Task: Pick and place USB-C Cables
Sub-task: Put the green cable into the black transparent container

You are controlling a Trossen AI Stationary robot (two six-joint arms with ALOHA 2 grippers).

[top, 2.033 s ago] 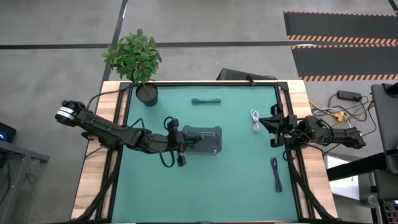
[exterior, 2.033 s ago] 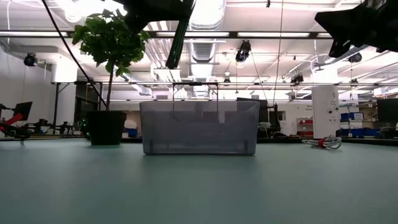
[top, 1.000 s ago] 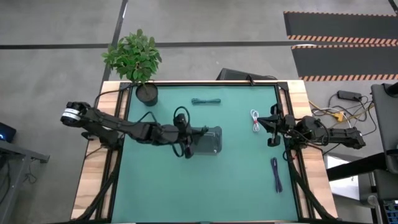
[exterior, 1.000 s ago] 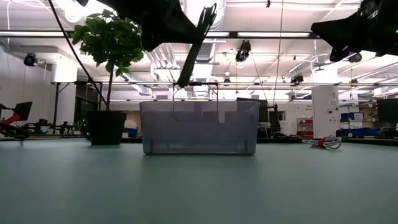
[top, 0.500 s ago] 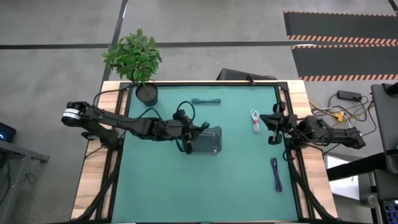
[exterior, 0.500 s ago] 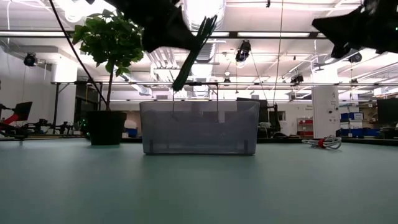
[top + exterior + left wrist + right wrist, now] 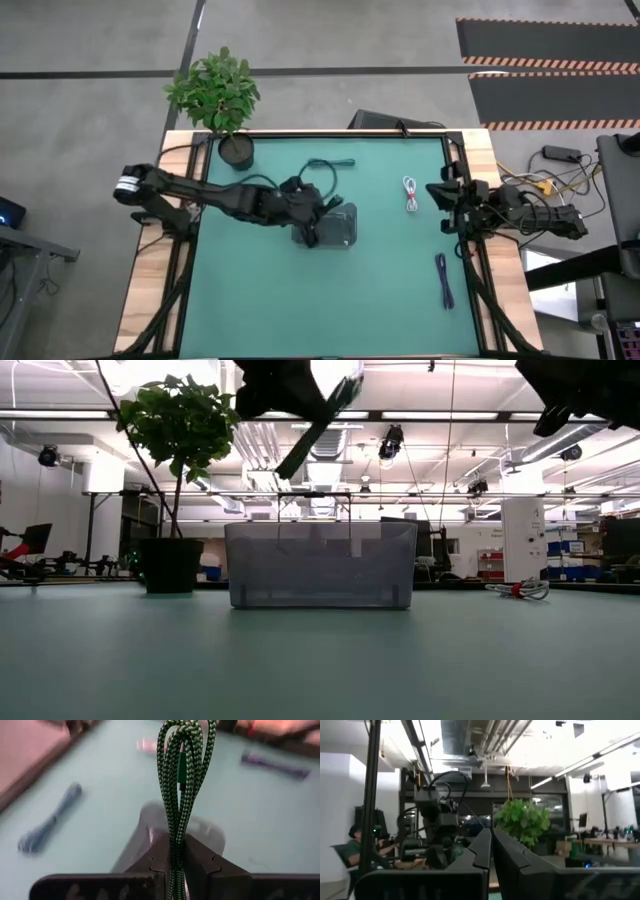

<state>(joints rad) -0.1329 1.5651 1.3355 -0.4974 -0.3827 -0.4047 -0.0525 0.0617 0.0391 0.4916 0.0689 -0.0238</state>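
My left gripper [image 7: 318,220] hovers over the clear grey bin [image 7: 338,228], shut on the green cable bundle [image 7: 314,432], which slants down above the bin [image 7: 320,565]. The dark teal cable [image 7: 331,163] lies flat near the table's far edge. The white-and-red cable [image 7: 410,193] and the purple-blue cable [image 7: 443,280] lie flat toward the right. In the left wrist view the teal cable [image 7: 47,825] and the purple-blue cable [image 7: 272,764] also show. My right gripper [image 7: 446,205] waits shut at the right edge, raised off the table. My left gripper pinches the green bundle's several strands [image 7: 176,851] between its two fingers [image 7: 199,862]. The looped end [image 7: 185,740] sticks out well past the fingertips. The bundle is lifted clear and slants down over the bin [image 7: 145,817], touching nothing else.
A potted plant [image 7: 222,100] stands at the table's far left corner. Wooden strips and dark rails [image 7: 470,250] border the green mat on both sides. Open mat lies along the near side [image 7: 320,310].
My left gripper has carried the green cable toward the table's far edge and slightly toward the right, staying above the bin. The cable has tipped from hanging steeply to a flatter slant. My right gripper has risen a little.
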